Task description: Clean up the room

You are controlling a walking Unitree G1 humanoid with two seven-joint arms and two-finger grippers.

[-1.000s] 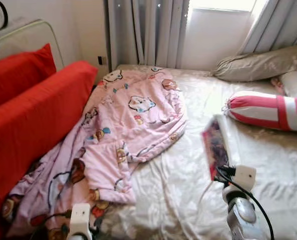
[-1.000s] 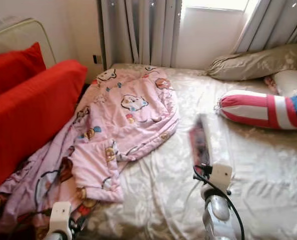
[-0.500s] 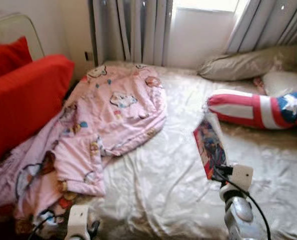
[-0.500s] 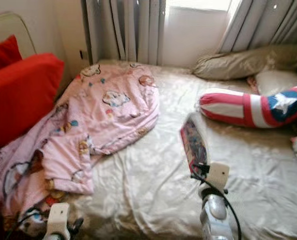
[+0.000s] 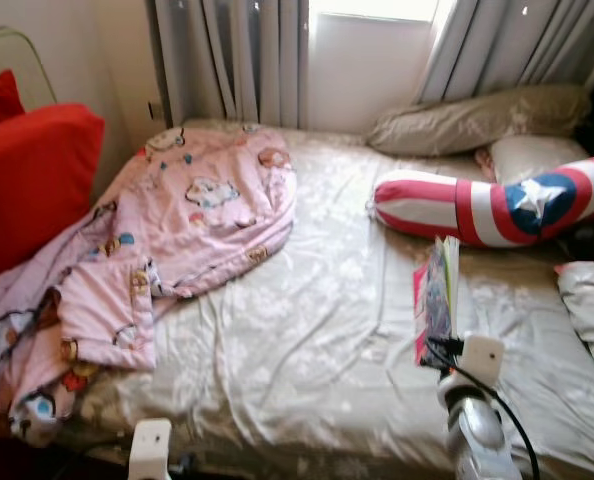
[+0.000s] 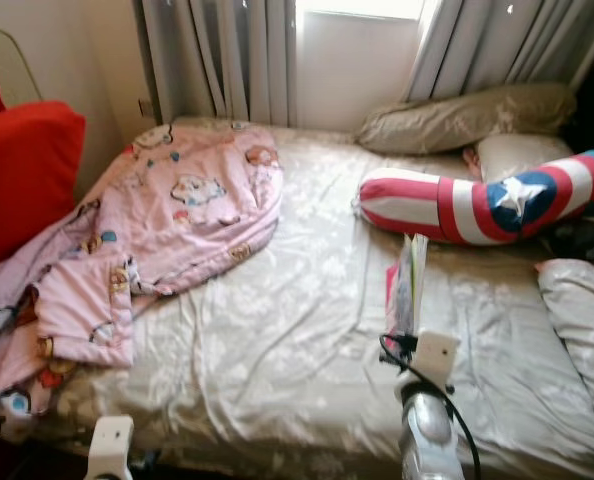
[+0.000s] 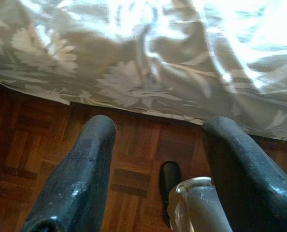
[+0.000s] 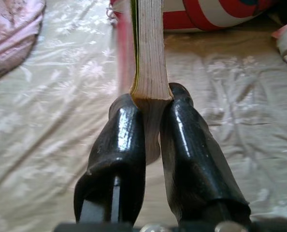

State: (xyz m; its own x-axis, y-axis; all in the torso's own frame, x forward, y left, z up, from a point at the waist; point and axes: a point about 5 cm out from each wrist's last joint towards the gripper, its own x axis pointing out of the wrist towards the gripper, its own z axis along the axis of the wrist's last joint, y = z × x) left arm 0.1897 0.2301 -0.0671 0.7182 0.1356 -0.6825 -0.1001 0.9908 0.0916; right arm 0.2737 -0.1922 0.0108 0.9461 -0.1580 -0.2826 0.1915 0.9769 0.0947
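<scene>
My right gripper is shut on a book, pinching its page edge between both black fingers. In the eye view the book stands upright above the bed's right half, over the pale floral sheet. A pink cartoon-print blanket lies crumpled over the bed's left side and hangs off the near left corner. My left gripper is open, low by the bed's front edge, above wooden parquet floor.
A red, white and blue star bolster lies at the right. Beige pillows rest by the curtained window, and another pillow lies at the far right. A red cushion stands at the left.
The camera has swung right, so the red cushion slid toward the left edge and more of the bolster and right pillow came into view. The book has turned edge-on.
</scene>
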